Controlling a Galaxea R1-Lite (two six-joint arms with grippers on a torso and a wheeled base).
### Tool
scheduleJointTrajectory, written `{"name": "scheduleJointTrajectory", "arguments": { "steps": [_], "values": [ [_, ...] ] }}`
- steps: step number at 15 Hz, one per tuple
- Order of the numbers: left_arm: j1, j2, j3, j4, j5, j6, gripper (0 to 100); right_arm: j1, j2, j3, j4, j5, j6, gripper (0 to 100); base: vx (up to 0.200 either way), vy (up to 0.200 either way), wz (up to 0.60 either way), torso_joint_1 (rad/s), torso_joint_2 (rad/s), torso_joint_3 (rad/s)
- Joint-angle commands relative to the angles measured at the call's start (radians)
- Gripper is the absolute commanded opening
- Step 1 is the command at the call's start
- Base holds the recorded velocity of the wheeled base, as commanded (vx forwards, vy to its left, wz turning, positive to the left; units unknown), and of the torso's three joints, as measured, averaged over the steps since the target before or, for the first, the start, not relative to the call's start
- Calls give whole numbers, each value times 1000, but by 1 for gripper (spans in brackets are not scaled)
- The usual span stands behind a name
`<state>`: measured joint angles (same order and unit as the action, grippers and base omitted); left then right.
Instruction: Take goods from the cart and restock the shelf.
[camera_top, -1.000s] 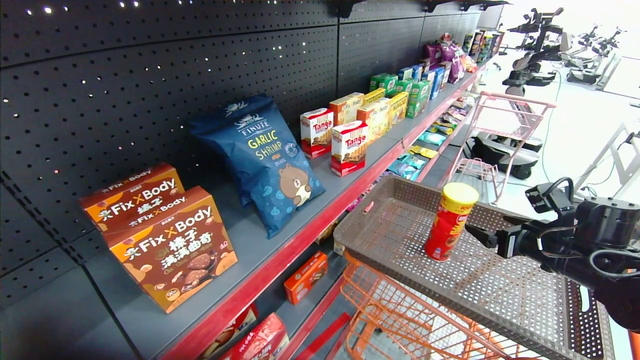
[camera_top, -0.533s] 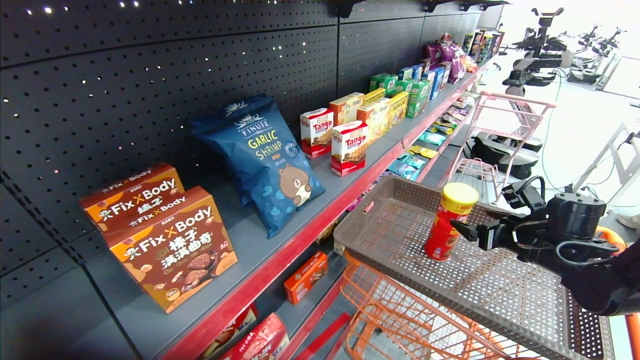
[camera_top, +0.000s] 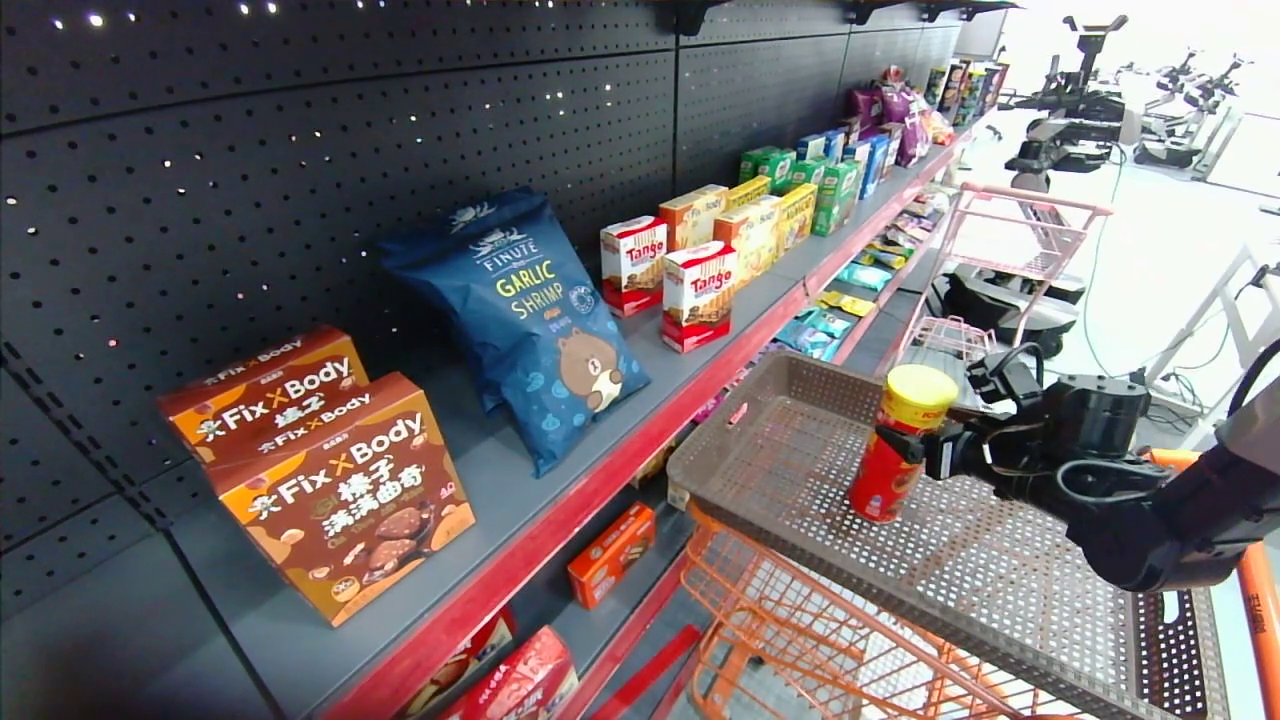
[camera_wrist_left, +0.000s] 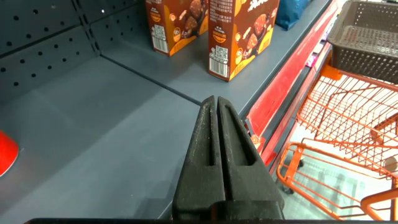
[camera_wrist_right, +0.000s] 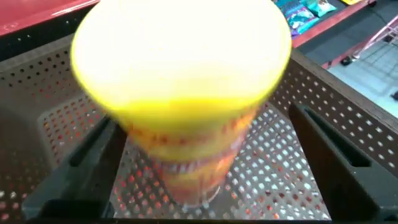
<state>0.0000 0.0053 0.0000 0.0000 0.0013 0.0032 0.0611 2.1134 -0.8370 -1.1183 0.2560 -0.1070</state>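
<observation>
On the brown tray (camera_top: 1000, 580) atop the cart (camera_top: 800, 640), the right claw (camera_top: 903, 443) stands apart, one finger on each side of the red can (camera_top: 885, 485) with the yellow lid, not yet clamped as far as I can judge; the can stands upright on the tray's floor; well apart from the tray, the left claw (camera_wrist_left: 216, 112) is pressed together and empty over a bare stretch of the shelf (camera_top: 480, 470); restocking looks barely begun, with grasp, lift and placing all left; beyond the tray, orange-brown boxes (camera_top: 345, 490), a blue bag (camera_top: 540, 330) with a cartoon bear and red-and-white boxes (camera_top: 697, 295) carry bold lettering; the can's print is too small to make out.
</observation>
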Motion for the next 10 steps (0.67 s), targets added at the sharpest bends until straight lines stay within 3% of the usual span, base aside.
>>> {"name": "scheduleJointTrajectory", "arguments": {
  "steps": [1,10],
  "values": [
    [0,1,0,0,0,0,0,6,56,-56,6,0,-2,100,0,0,0,0,0,0],
    [0,1,0,0,0,0,0,22,125,-132,6,-1,-2,100,0,0,0,0,0,0]
  ]
}}
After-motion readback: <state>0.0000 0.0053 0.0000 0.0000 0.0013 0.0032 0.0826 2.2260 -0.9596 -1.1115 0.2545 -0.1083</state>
